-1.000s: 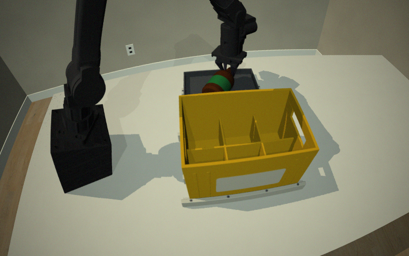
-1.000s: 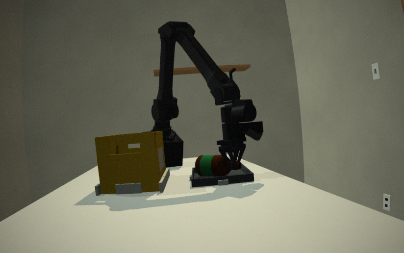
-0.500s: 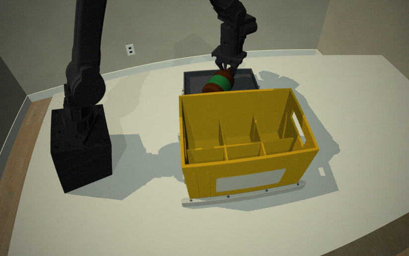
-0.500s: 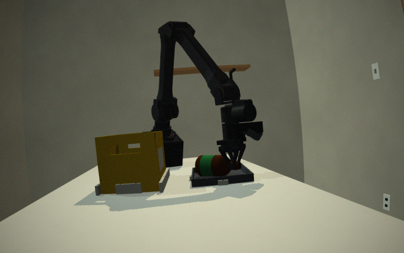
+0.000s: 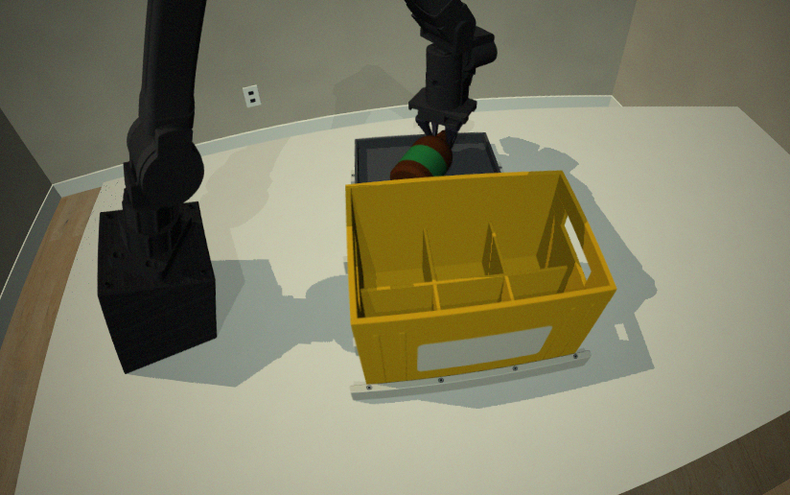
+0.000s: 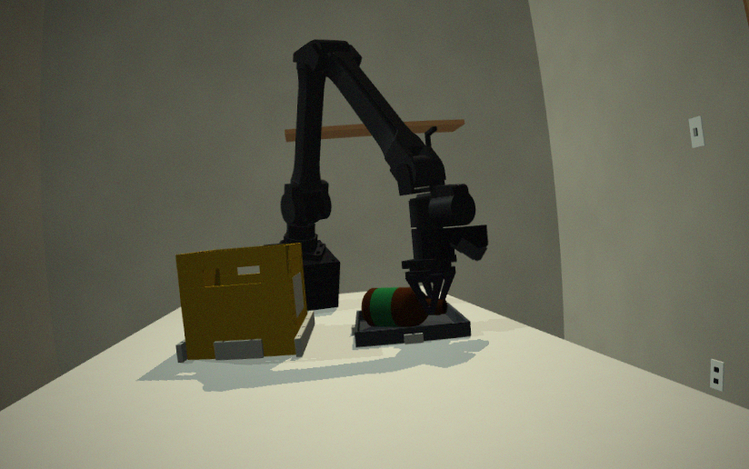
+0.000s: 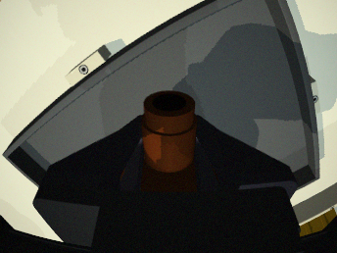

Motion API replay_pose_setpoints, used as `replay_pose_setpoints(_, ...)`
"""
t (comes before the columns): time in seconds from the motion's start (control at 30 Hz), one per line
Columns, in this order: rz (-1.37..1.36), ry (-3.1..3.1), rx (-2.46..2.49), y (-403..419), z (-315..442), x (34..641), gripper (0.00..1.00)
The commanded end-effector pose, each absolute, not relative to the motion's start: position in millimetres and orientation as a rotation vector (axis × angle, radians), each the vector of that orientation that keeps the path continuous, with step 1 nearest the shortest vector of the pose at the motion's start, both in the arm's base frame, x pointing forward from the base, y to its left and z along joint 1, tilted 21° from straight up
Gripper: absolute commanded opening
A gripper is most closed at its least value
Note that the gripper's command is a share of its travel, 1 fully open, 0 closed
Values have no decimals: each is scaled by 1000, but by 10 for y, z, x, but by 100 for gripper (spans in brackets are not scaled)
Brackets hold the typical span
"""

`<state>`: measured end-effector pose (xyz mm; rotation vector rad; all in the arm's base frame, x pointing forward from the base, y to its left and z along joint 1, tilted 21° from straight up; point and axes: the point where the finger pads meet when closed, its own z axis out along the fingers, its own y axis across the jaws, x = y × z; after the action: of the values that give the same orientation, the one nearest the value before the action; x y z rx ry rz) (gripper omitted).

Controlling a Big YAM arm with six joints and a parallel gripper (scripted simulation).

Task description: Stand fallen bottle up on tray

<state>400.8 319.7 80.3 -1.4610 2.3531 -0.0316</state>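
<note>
You've got the gripper [image 5: 441,132] clamped on the neck of the bottle [image 5: 422,159], fingers pointing straight down from above. In the wrist view the brown neck [image 7: 168,134] sits betw. the two dark fingers w/ its open mouth facing toward the cam.

Bottle: brown body, green label band [image 6: 383,306] round the middle. It lies on its side in the tray [image 6: 442,330], not upright. In the exterior view the base end points toward the crate side and the neck end toward the gripper [image 6: 433,300]. Can't tell from these views whether the neck end is lifted off the tray floor or resting on it.

Tray: dark, shallow, low rim, rectangular. Bottle is the only thing you can see in it. It sits on the table [image 5: 670,233] just behind the crate [image 5: 379,349] in the top view; the two look near but apart in the exterior view, w/ a strip of table showing betw. them.

Crate: yellow, open top, taller than the tray. Inside, dividers [image 5: 434,273] split it into compartments, a front row of three visible plus more behind. Every compartment you can see into holds nothing. Cut-out handle openings in the side wall [image 5: 577,242] and a pale label panel on the front wall. Grey strip [image 5: 466,379] along the crate's base at the near edge.

Arm's black base block [image 5: 116,326] stands on the table well to the side of the crate, apart from both containers.
</note>
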Motion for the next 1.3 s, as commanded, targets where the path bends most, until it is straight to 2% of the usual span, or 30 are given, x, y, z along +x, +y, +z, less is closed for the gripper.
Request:
replay_pose_setpoints(0.0, -41, 2350, -1444, 3158, 851, 4106, 0)
replay_pose_setpoints(1.27, -39, 2344, -1439, 3149, 946, 4093, 0)
